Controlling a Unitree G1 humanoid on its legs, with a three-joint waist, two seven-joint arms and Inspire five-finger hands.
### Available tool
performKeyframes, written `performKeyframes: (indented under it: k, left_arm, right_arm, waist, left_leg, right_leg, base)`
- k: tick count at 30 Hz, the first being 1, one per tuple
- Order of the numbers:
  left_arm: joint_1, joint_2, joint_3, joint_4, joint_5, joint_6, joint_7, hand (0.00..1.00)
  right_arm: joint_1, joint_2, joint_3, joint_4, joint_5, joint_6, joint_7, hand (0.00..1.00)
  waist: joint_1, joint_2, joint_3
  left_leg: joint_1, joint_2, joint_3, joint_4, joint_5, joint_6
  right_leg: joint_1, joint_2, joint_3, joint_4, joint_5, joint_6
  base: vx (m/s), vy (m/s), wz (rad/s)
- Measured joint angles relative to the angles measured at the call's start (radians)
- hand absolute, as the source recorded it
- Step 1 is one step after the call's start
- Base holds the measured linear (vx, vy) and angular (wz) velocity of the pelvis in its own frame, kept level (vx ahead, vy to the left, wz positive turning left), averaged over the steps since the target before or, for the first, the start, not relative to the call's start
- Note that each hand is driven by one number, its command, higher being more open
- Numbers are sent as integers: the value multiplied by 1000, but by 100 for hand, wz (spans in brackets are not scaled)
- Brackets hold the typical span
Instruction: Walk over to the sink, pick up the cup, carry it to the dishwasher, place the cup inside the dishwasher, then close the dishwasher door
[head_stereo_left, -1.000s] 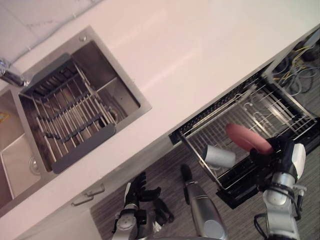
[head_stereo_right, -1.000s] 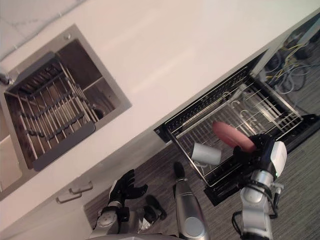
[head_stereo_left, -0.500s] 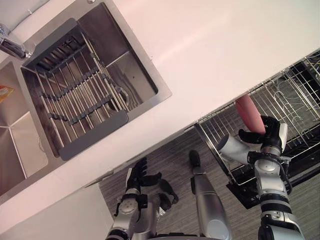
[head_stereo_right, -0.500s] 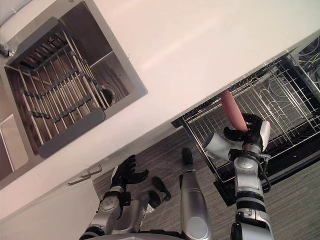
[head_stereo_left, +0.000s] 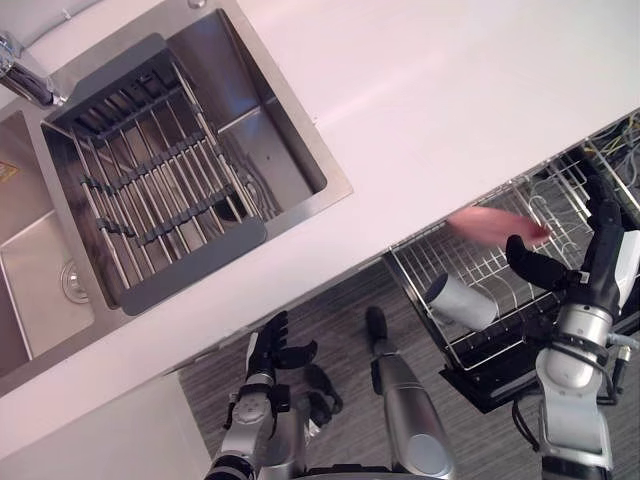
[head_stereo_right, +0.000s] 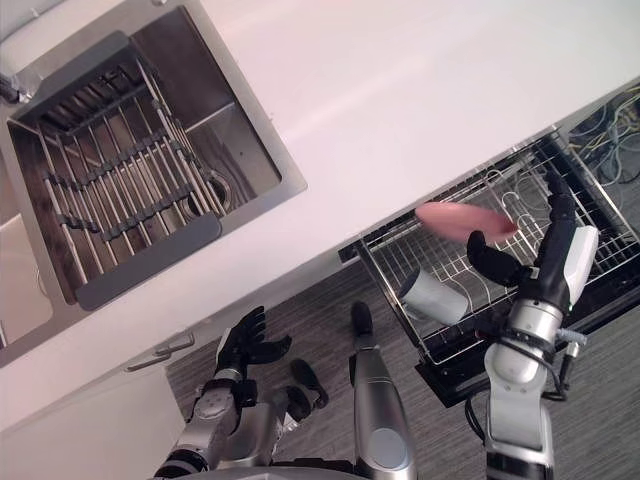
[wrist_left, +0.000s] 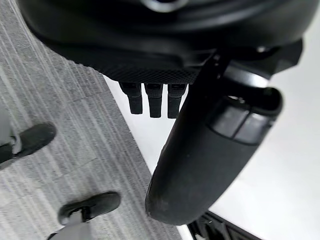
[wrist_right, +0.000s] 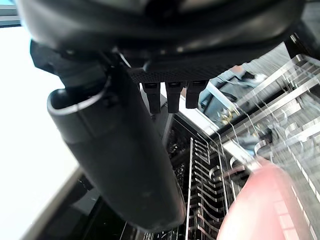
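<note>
Pink plate (head_stereo_left: 492, 224) over dishwasher rack (head_stereo_left: 432, 258), just beside right robot hand (head_stereo_left: 592, 268), fingers outstretched.

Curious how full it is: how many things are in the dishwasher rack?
2: a grey cup on its side in the rack's near corner, a pink item by the right hand. Others may be hidden.

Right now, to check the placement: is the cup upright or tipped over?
Tipped: the cup lies on its side in the dishwasher rack, clear of the open right hand.
</note>
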Motion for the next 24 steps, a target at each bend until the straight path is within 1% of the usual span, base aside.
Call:
performKeyframes:
  k: [2, 3, 4, 5, 7, 8, 9, 11, 12, 13, 14, 16, 18, 22, 23, 24]
  left_arm:
    - [16, 16, 17, 1, 16, 5, -15, 90]
    - [22, 18, 20, 1, 16, 5, -17, 90]
    - [33, 19, 27, 1, 16, 6, -27, 90]
    - [47, 16, 35, 2, 17, 7, -31, 90]
    - [63, 16, 37, 1, 17, 7, -31, 90]
    - [79, 14, 40, 1, 17, 11, -31, 90]
    - [85, 13, 42, 1, 17, 13, -30, 90]
    - [110, 10, 45, 1, 17, 16, -30, 90]
    - [116, 10, 45, 1, 17, 16, -30, 90]
    - [123, 8, 50, 2, 17, 16, -29, 90]
    - [125, 4, 56, 3, 17, 16, -29, 90]
    - [130, -7, 76, 5, 17, 18, -28, 90]
    - [138, -12, 91, 10, 15, 26, -26, 90]
    - [140, -24, 91, 11, 13, 35, -27, 90]
    - [137, -25, 91, 11, 13, 35, -28, 90]
    - [136, -25, 91, 11, 13, 35, -28, 90]
  right_arm:
    - [78, 4, -12, -41, -1, -27, 31, 90]
    - [95, 8, -20, -49, -1, -33, 44, 90]
    - [126, 20, -43, -59, -5, -51, 61, 90]
    - [156, 54, -81, -62, -9, -72, 73, 90]
    - [178, 95, -115, -62, -9, -80, 73, 90]
    - [211, 159, -161, -60, 2, -83, 63, 90]
    - [227, 188, -182, -54, 8, -85, 54, 90]
    - [279, 280, -247, 30, 84, -91, 17, 90]
    - [288, 297, -260, 59, 114, -89, 7, 90]
    - [298, 318, -278, 138, 165, -95, -15, 90]
    - [298, 327, -288, 189, 181, -96, -21, 90]
    - [292, 337, -304, 374, 329, -100, -33, 90]
    - [244, 338, -302, 617, 519, -97, -27, 90]
    - [192, 327, -262, 731, 665, -92, 23, 90]
    - [150, 317, -246, 751, 716, -92, 44, 90]
    - [127, 312, -237, 761, 733, -92, 51, 90]
  waist:
    - [-3, -24, -40]
    - [-3, -29, -51]
    - [-6, -36, -66]
    - [-11, -41, -84]
    - [-17, -43, -105]
    - [-23, -42, -123]
    - [-24, -42, -129]
    - [-26, -43, -157]
    - [-27, -43, -164]
    - [-28, -43, -168]
    - [-28, -44, -169]
    - [-27, -41, -170]
    - [-28, -37, -172]
    - [-25, -19, -174]
    - [-25, -18, -170]
    - [-24, -18, -168]
  left_leg:
    - [10, 4, 2, -1, -3, -4]
    - [13, 4, 2, -1, -3, -5]
    - [24, 5, 2, -2, -4, -5]
    - [38, 6, 2, -5, -6, -5]
    - [40, 7, 3, -8, -9, -5]
    - [46, 7, 5, -7, -12, -3]
    - [50, 7, 5, -7, -13, -3]
    - [61, 9, 5, -5, -17, -3]
    - [63, 9, 5, -4, -18, -3]
    - [72, 10, 5, 2, -23, -3]
    - [74, 12, 4, 7, -27, -3]
    - [76, 15, 1, 22, -42, -3]
    - [74, 14, 1, 25, -50, 4]
    - [44, 6, -1, 32, -48, 1]
    - [28, 3, -2, 38, -47, -1]
    - [20, 2, -3, 41, -47, 0]
  right_leg:
    - [11, 5, 2, -6, 0, 0]
    - [13, 6, 2, -7, 0, 0]
    - [27, 7, 2, -12, 0, 0]
    - [45, 9, 1, -21, -2, 2]
    - [49, 8, 1, -24, -5, 5]
    - [55, 8, 0, -24, -11, 10]
    - [59, 8, -2, -24, -12, 10]
    - [66, 7, -8, -13, -23, 8]
    - [66, 7, -8, -8, -26, 6]
    - [70, 7, -9, 6, -32, 5]
    - [71, 7, -10, 14, -38, 5]
    - [69, 5, -12, 41, -63, 4]
    - [60, 4, -11, 60, -76, -3]
    - [23, -5, -11, 82, -80, -4]
    - [5, -10, -10, 91, -79, -4]
    - [-3, -11, -10, 94, -78, -4]
  base:
    - [9, -22, -5]
    - [0, 0, 0]
    - [0, 0, 0]
    - [0, 0, 0]
    - [0, 0, 0]
    - [0, 0, 0]
    - [0, 0, 0]
    - [0, 0, 0]
    - [0, 0, 0]
    - [0, 0, 0]
    - [0, 0, 0]
    - [0, 0, 0]
    - [0, 0, 0]
    - [2, 1, 1]
    - [4, 3, 4]
    - [-4, -3, 7]
